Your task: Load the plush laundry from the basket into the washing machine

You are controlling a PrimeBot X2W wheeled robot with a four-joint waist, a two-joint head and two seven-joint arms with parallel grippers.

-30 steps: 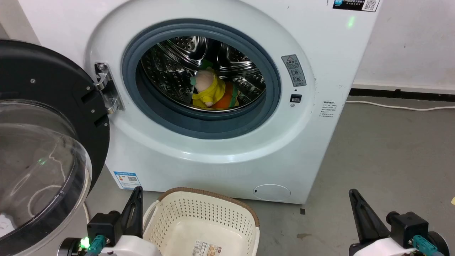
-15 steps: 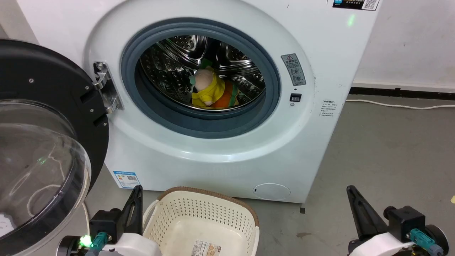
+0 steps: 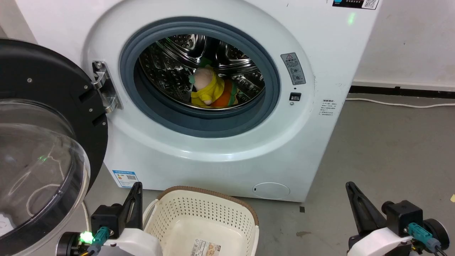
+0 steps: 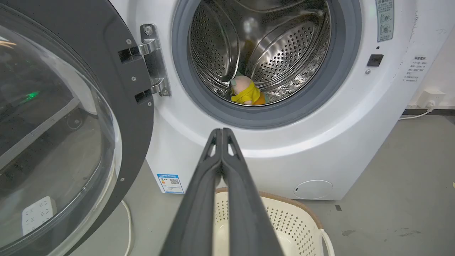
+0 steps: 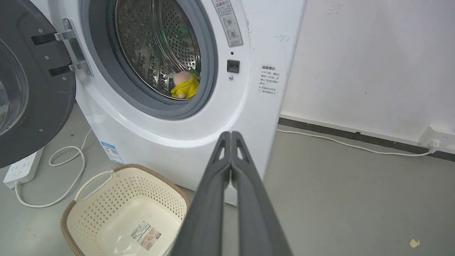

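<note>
There's the plush laundry inside the washing machine drum, upper centre of frame, up beyond the basket, left tool and right tool both clenched on nothing, the left nearer.

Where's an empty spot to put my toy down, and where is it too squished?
The grey floor right of the washing machine, out to the white wall, is bare except a thin cable by the wall. The basket has just a sticker inside. Left is crowded: the open door, a looped cord and a power strip take that floor.
</note>
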